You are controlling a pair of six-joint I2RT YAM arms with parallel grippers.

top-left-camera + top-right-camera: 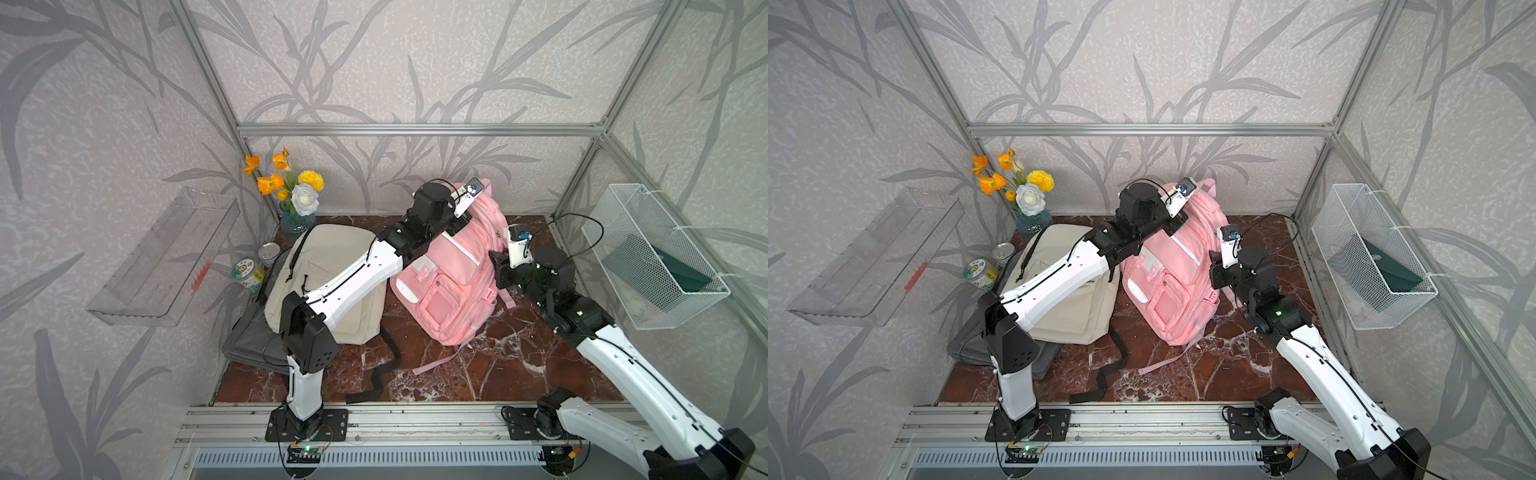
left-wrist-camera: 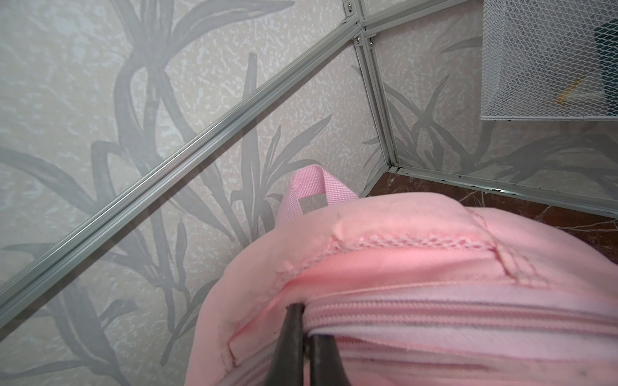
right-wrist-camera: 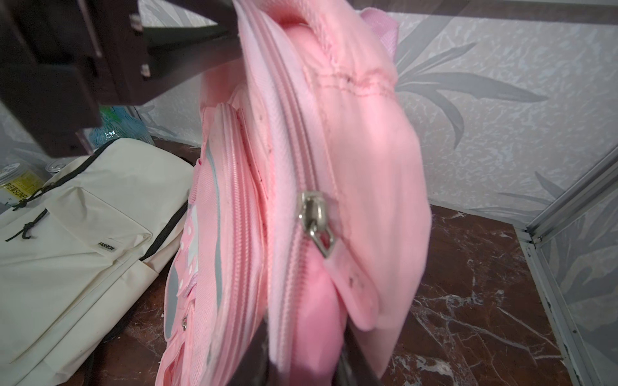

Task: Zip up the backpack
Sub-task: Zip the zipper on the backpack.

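The left arm stretched forward and inward, its left gripper pinched tight on the top seam of the pink backpack. The right arm bent inward, its right gripper straddling the backpack's side, fingers apart, grip unclear.

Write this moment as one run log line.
left gripper: shut on pink backpack top | right gripper: astride zipper, grip unclear | slider: partway, zipper part open
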